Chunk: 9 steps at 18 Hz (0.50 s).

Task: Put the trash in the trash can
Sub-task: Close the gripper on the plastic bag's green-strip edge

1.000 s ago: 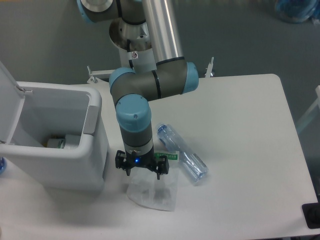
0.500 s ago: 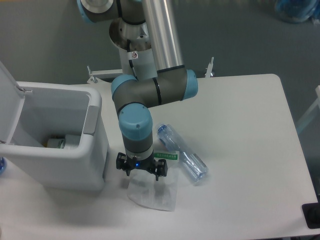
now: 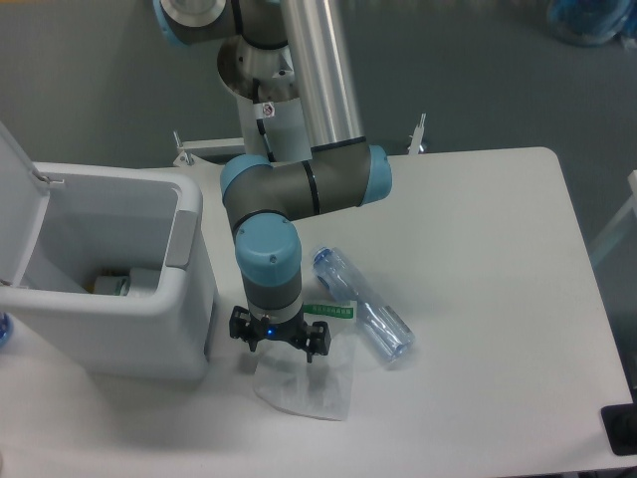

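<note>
Right now my gripper [image 3: 280, 351] points straight down over the top edge of the wrapper [image 3: 304, 383]. The fingertips are in view, and they're spread, not pinching the plastic. Wrapper lies flat on the table [image 3: 478, 299] directly under me, most of it spilling toward the near edge; its green label strip [image 3: 329, 311] pokes out just right of my wrist. Bottle [image 3: 363, 307] lies on its side just beside that strip, bluish cap end toward the far-left, angled diagonally down to the right, touching or nearly touching the wrapper's upper corner. Trash can [image 3: 189, 309] stands just to the left in the view, near my wrist, lid [image 3: 18, 199] hinged up and open. Inside, at the bottom, something pale with a bit of green, can't identify it.
</note>
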Each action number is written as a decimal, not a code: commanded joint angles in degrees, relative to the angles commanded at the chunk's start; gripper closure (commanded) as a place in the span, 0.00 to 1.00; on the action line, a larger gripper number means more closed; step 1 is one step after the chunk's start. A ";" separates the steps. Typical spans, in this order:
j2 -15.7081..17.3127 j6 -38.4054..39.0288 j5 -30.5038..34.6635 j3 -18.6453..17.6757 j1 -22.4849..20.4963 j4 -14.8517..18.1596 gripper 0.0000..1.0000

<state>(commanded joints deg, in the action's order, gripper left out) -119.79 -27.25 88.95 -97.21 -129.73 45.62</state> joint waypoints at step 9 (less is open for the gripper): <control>-0.35 0.27 0.00 -0.18 0.18 0.00 0.00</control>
<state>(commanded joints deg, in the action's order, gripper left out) -120.15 -26.98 88.95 -97.38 -129.55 45.62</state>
